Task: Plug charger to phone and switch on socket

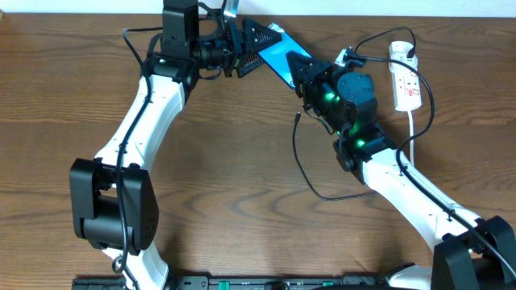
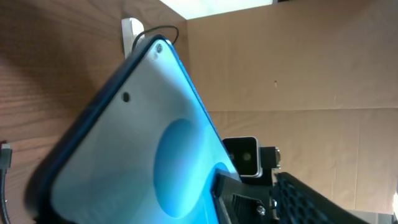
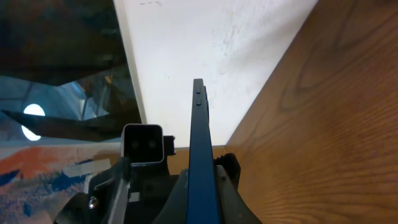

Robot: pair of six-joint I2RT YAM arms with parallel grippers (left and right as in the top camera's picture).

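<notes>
The phone (image 1: 278,55) is lifted off the brown table (image 1: 242,161) at the back centre, its blue screen tilted. My right gripper (image 1: 305,74) is shut on its lower right end; in the right wrist view the phone (image 3: 199,143) stands edge-on, clamped between both fingers. My left gripper (image 1: 251,50) straddles the phone's upper left end. In the left wrist view the screen (image 2: 143,137) is clear of one finger (image 2: 233,190) and hides the other. The charger cable (image 1: 300,161) loops on the table, its plug tip (image 1: 298,115) lying free. The socket (image 1: 405,84) sits at the far right.
A white cord (image 1: 411,129) runs from the socket toward the right arm, and a black lead (image 1: 379,36) arcs over the socket's top. The table's back edge meets a pale wall (image 3: 205,43). The socket's end (image 2: 130,34) shows behind the phone.
</notes>
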